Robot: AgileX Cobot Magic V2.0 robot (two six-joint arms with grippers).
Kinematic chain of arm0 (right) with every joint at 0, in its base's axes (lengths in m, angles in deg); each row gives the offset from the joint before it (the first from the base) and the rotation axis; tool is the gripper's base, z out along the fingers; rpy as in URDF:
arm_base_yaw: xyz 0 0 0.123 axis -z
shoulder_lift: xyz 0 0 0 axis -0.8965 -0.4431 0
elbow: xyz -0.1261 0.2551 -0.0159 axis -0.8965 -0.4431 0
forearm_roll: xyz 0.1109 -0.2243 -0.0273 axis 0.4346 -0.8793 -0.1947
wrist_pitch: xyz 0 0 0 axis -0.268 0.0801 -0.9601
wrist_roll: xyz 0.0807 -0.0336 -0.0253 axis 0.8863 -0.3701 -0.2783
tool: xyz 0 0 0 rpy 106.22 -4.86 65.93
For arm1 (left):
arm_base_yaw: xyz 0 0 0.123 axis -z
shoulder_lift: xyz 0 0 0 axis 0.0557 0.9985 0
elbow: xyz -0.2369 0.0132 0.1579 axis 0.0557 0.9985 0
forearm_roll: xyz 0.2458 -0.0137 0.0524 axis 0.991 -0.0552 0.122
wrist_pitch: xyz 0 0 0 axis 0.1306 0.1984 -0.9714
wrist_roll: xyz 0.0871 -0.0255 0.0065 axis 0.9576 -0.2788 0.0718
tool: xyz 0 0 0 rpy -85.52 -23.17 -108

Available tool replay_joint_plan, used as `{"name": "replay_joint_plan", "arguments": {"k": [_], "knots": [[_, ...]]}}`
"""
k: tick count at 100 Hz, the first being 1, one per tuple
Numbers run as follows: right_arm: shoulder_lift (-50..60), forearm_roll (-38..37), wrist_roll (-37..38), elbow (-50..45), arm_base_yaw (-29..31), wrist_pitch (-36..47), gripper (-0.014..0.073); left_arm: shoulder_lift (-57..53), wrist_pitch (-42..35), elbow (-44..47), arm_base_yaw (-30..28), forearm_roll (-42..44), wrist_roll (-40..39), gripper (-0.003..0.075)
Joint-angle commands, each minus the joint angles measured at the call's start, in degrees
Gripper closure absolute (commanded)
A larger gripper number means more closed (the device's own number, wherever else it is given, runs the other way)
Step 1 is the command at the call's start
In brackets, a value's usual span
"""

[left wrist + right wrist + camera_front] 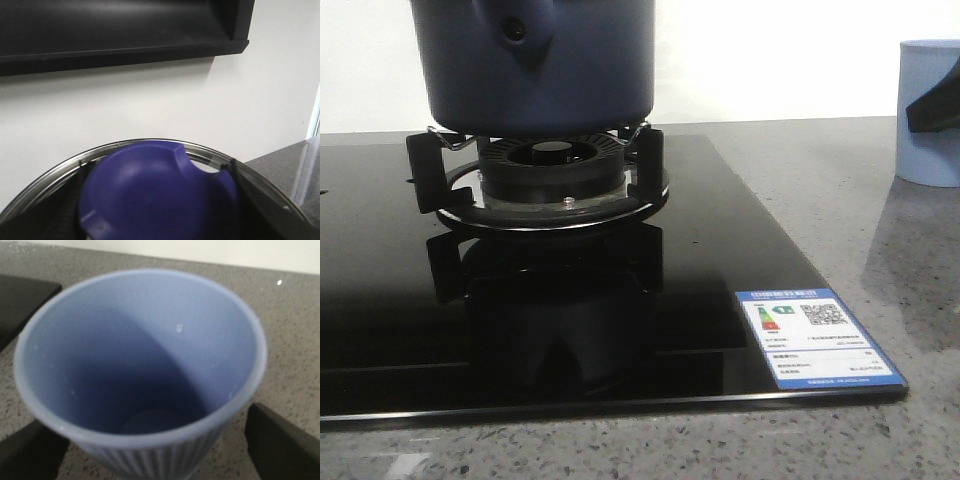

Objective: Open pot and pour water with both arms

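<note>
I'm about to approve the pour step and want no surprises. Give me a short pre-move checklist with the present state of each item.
1. The pot sits on the burner support: ok.
2. The lid is off the pot: cannot tell; the left wrist view shows it between the left gripper's fingers with a metal rim around it.
3. The cup stands upright on the counter: ok.
4. The cup lies between the right gripper's fingers: ok; contact cannot tell.
5. The cup is empty: ok, its bottom shows dry.
6. Water in the pot: cannot tell.
</note>
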State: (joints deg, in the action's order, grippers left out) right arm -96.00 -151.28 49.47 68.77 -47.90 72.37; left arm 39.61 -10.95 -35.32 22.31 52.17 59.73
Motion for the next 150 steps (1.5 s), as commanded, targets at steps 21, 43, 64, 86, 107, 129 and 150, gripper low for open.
{"name": "replay_joint_plan", "arguments": {"k": [21, 43, 64, 86, 107, 129, 150], "knots": [[4.3, -20.2, 23.9, 1.1, 0.4, 0.2, -0.005, -1.5, -5.5, -2.0, -0.2, -0.2, -0.2, 0.0352], [8.7, -31.9, 35.9, 1.1, 0.9, -0.1, -0.005, -1.3, -5.5, -2.0, -0.1, -0.2, -0.2, 0.0352], [14.1, -33.0, 37.2, 1.0, 0.9, 1.9, -0.005, 1.1, -5.5, -2.0, 2.0, -0.2, -0.2, 0.0352], [20.5, -33.0, 38.2, 1.0, 0.9, 4.2, -0.005, 6.2, -6.6, -2.0, 6.0, -0.2, -0.2, 0.0352], [25.8, -33.0, 39.2, 1.0, 0.9, 5.2, -0.005, 11.1, -10.1, -2.0, 7.1, -0.2, -0.2, 0.0352], [28.8, -33.0, 39.4, 1.0, 0.9, 5.9, -0.005, 14.2, -10.8, -2.0, 7.1, -0.2, -0.4, 0.0352], [29.2, -33.0, 39.5, 1.0, 0.9, 6.2, -0.005, 14.7, -10.8, -2.0, 7.1, -0.7, -0.6, 0.0352]]}}
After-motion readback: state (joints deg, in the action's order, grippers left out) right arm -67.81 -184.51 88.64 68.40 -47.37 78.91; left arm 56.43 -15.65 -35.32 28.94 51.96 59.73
